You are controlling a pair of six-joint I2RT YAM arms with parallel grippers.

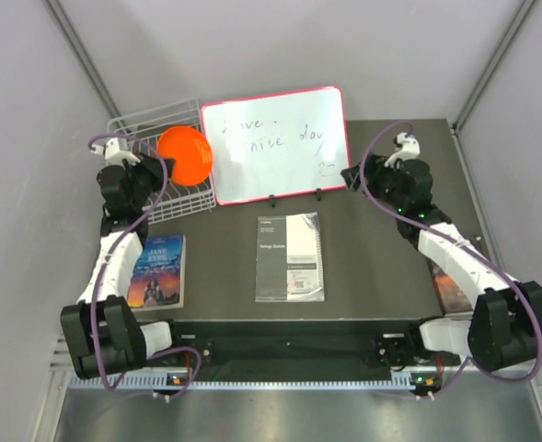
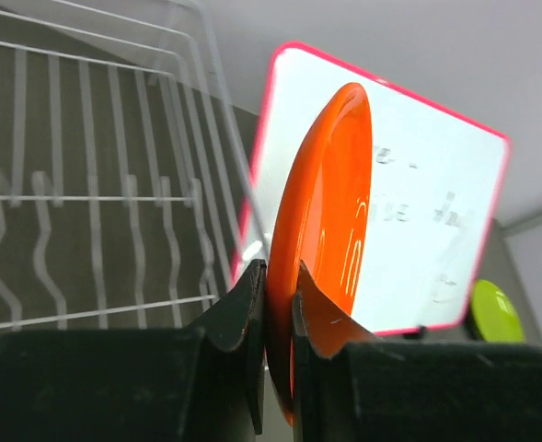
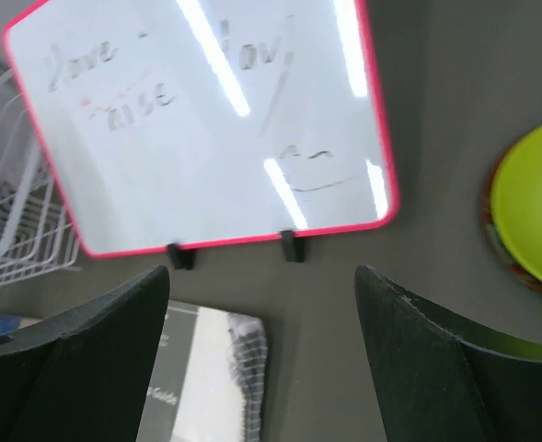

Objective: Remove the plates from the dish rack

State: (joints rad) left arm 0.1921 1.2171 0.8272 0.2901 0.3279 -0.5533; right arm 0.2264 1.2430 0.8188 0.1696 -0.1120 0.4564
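Observation:
My left gripper (image 2: 278,269) is shut on the rim of an orange plate (image 2: 330,212) and holds it roughly flat above the right end of the white wire dish rack (image 2: 96,198). In the top view the orange plate (image 1: 186,155) hangs over the dish rack (image 1: 146,124), with my left gripper (image 1: 157,167) just left of it. My right gripper (image 3: 266,285) is open and empty above the table, near the whiteboard's right corner (image 1: 351,175). A lime green plate (image 3: 533,207) lies flat on the table to its right; it also shows in the left wrist view (image 2: 494,311).
A red-framed whiteboard (image 1: 275,143) stands right of the rack. A grey booklet (image 1: 290,256) lies mid-table and a Jane Eyre book (image 1: 158,270) lies at front left. Another book (image 1: 450,287) lies under my right arm. Grey walls enclose the table.

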